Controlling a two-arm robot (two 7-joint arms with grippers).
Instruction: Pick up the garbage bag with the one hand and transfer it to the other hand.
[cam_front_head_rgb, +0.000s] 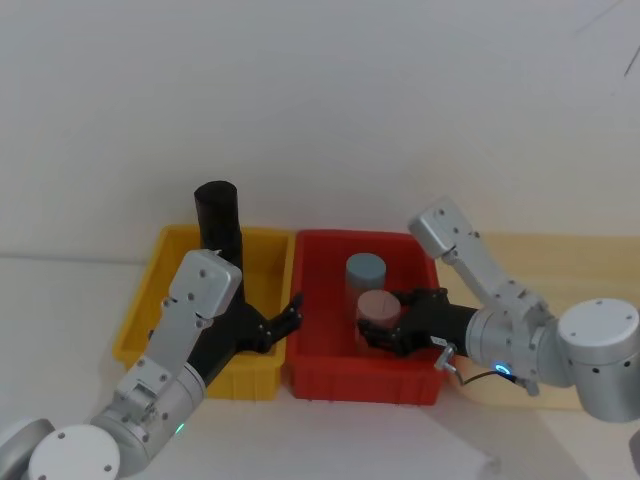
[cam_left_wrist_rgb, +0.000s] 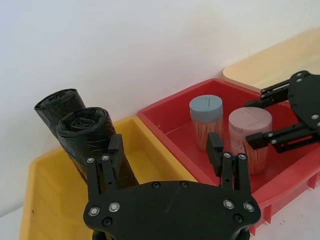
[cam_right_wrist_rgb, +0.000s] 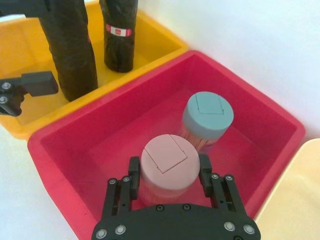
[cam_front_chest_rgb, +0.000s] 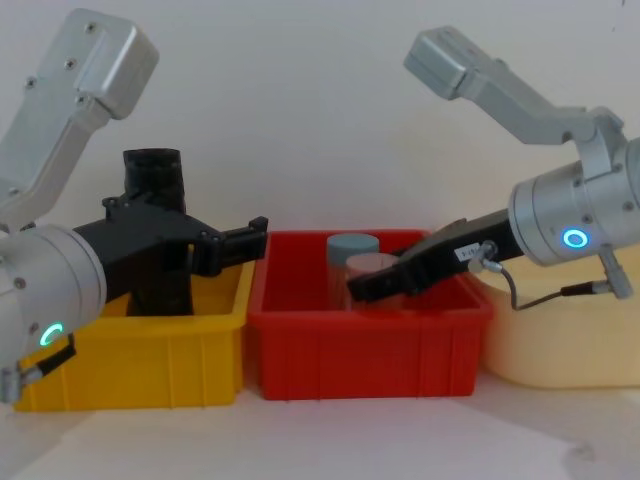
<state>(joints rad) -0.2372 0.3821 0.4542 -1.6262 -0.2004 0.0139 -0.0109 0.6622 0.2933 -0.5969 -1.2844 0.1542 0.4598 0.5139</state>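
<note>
No readable words or numbers. Red-and-white sticker (cam_right_wrist_rgb: 119, 31) on the farther black roll (cam_right_wrist_rgb: 120, 50), print too small to read. Same with the white label (cam_front_chest_rgb: 467, 252) on the right gripper (cam_front_chest_rgb: 358, 288).

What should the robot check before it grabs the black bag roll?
1. Left gripper open: ok.
2. Garbage bag between the left fingers: not ok, it stands beside one finger.
3. Garbage bag standing in the yellow bin: ok.
4. Right gripper open: not ok, it is closed on the pink-lidded jar.
5. Right gripper free to receive: not ok, it holds the pink-lidded jar.
</note>
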